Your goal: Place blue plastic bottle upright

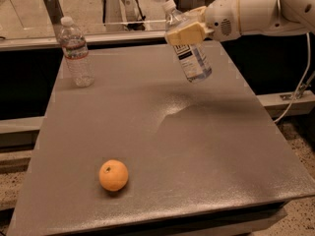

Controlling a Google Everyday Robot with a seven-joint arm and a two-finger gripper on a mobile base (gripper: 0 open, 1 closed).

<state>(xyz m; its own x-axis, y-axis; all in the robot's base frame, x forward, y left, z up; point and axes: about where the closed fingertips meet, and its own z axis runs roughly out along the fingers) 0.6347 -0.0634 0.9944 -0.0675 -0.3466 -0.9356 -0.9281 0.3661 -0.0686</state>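
One pale-yellow two-finger gripper (186, 32) pinches the tilted, white-labelled blue plastic bottle (189, 50) above the grey table (206, 151).

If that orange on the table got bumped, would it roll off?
Probably: the orange is round and the table looks flat, with no rim, so it likely rolls easily. It seems firm. The gripper is far off, holding the tilted blue bottle above the table's far side.
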